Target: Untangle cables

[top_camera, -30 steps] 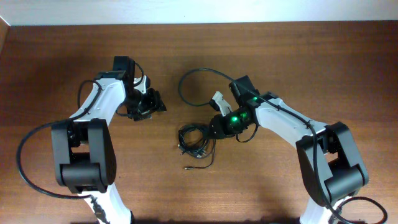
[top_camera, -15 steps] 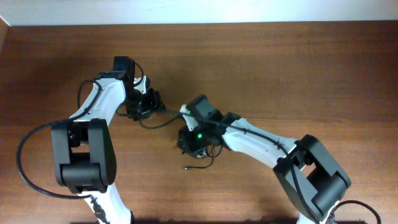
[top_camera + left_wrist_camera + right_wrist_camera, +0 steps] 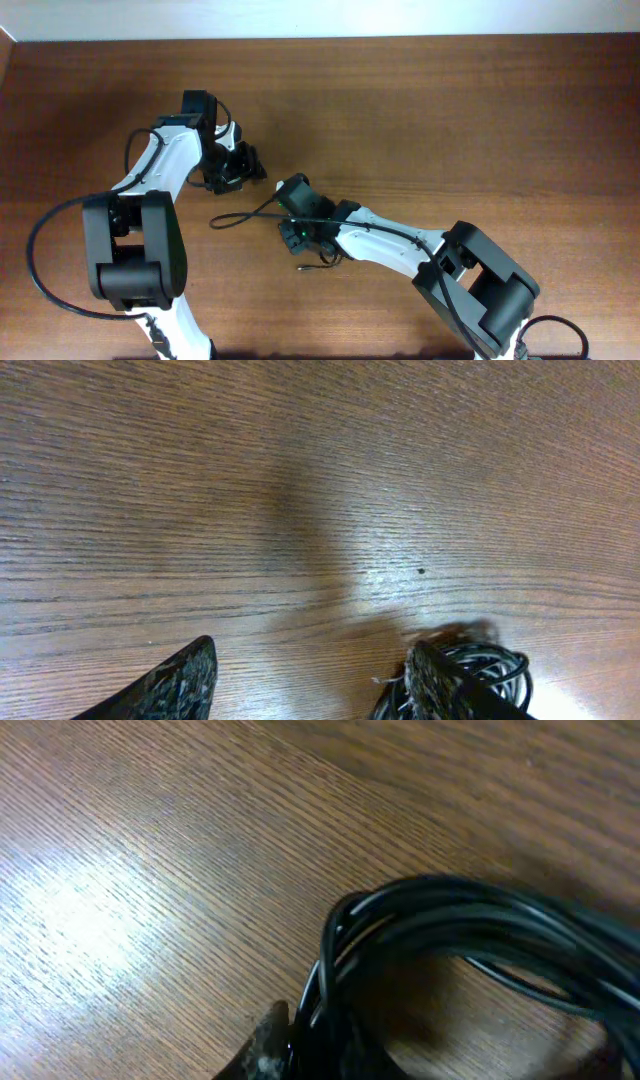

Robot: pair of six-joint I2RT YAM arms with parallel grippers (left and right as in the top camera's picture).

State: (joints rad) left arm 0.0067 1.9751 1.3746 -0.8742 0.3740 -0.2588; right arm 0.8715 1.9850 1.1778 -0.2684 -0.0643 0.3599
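Two white-and-black arms reach over the brown wooden tabletop (image 3: 450,110), the right one stretched far across toward the left one. Left end effector (image 3: 240,165) hangs spread with nothing between its fingers (image 3: 190,680). Right end effector (image 3: 298,238) pinches the cables (image 3: 450,920), a tangle near mid-tabletop with one strand trailing left.
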